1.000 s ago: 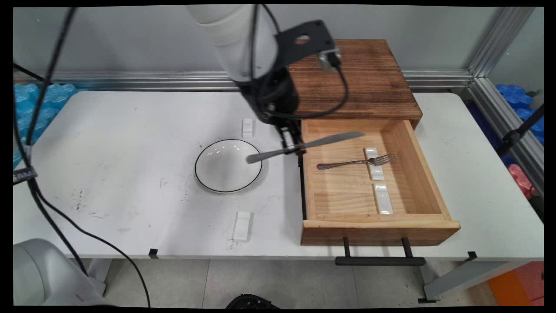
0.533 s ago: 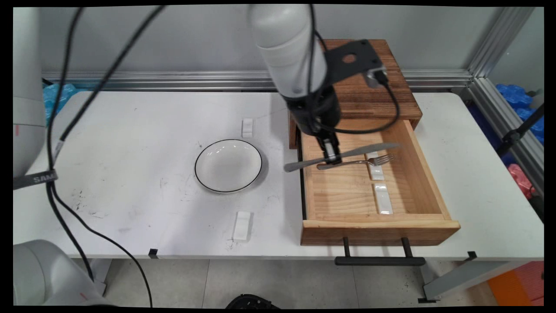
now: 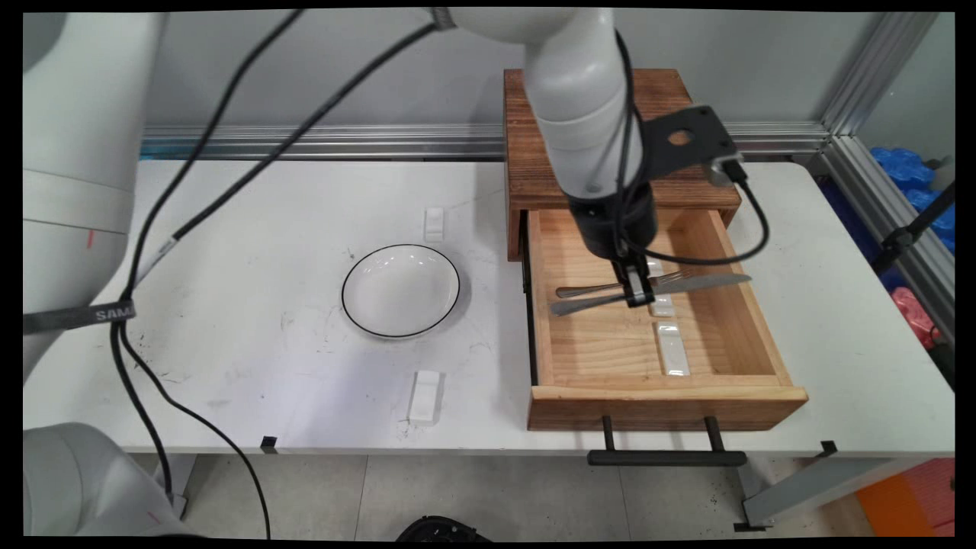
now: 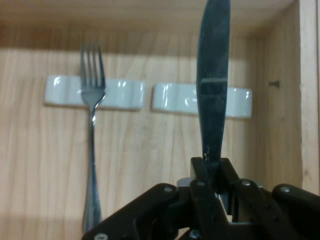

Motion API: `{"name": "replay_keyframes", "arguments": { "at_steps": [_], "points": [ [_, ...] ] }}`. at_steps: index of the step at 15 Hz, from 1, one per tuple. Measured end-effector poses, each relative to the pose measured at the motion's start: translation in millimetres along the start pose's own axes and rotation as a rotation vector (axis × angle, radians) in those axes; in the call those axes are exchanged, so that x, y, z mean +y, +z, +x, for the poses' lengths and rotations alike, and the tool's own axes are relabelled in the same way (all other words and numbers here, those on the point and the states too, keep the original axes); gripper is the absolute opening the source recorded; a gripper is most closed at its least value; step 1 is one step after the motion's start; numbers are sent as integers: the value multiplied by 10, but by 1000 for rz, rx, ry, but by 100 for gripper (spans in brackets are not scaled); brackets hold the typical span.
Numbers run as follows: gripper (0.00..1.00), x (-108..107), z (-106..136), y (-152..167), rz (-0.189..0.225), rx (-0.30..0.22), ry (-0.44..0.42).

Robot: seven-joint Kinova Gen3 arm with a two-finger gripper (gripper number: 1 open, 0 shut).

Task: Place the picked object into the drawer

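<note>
My gripper (image 3: 635, 293) (image 4: 212, 172) is shut on a steel table knife (image 3: 686, 284) (image 4: 214, 65), held level over the open wooden drawer (image 3: 762, 320). The blade points toward the drawer's right wall and the handle toward its left. Under it a fork (image 3: 591, 289) (image 4: 92, 125) lies in the drawer with its tines on a white cutlery rest (image 3: 662, 306) (image 4: 95, 92). A second white rest (image 3: 672, 348) (image 4: 200, 100) lies bare beside it; in the hand view the blade hangs above this one.
The drawer sticks out of a dark wooden box (image 3: 526, 152) and its black handle (image 3: 667, 457) overhangs the table's near edge. A white black-rimmed plate (image 3: 400, 290) sits mid-table, with small white rests behind it (image 3: 434, 224) and in front of it (image 3: 425, 396).
The arm has carried the knife rightward from above the plate's edge to over the drawer, and lower, still well above the drawer floor. The fork, rests and plate have stayed put.
</note>
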Motion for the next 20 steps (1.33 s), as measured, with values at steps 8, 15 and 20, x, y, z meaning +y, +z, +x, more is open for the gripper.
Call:
{"name": "replay_keyframes", "arguments": {
  "at_steps": [8, 15, 20],
  "points": [
    [0, 4, 182, 388, -26, -10, 46],
    [0, -1, 172, 691, -41, -38, 85],
    [0, 3, 115, 843, -50, -61, 98]
  ]
}}
